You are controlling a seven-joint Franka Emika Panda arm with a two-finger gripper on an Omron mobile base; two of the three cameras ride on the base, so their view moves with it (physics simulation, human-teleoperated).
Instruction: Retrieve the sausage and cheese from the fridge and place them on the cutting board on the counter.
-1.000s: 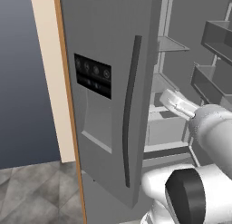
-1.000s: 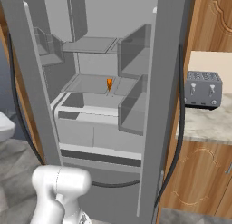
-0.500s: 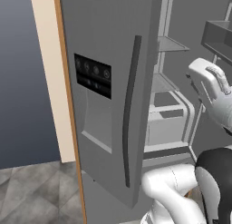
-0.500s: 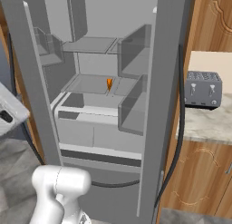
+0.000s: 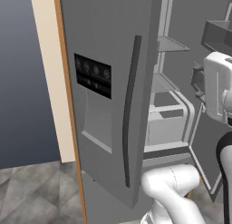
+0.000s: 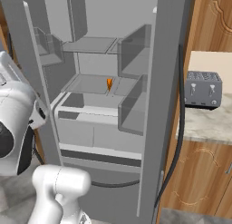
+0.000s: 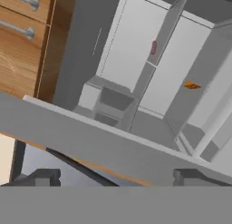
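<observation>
The fridge (image 6: 136,105) stands open and the gripper (image 7: 113,175) points into it with its jaws spread wide and nothing between them. The cheese (image 7: 192,85), a small orange wedge, lies on a middle shelf well ahead of the jaws and off to one side of their line; from the right base camera the same wedge (image 6: 109,84) sits near the front edge of that shelf. A small reddish shape, probably the sausage (image 7: 153,47), shows further in, beyond the jaws and on a different shelf level, too small to be sure of.

I would say the reach into the fridge is the step in hand. To do it well, the hand wants to square itself first, so the chosen item lies straight ahead between the fingertips. It should enter clear of the door edge crossing just in front of the jaws, and keep them wide until they straddle the item.
</observation>
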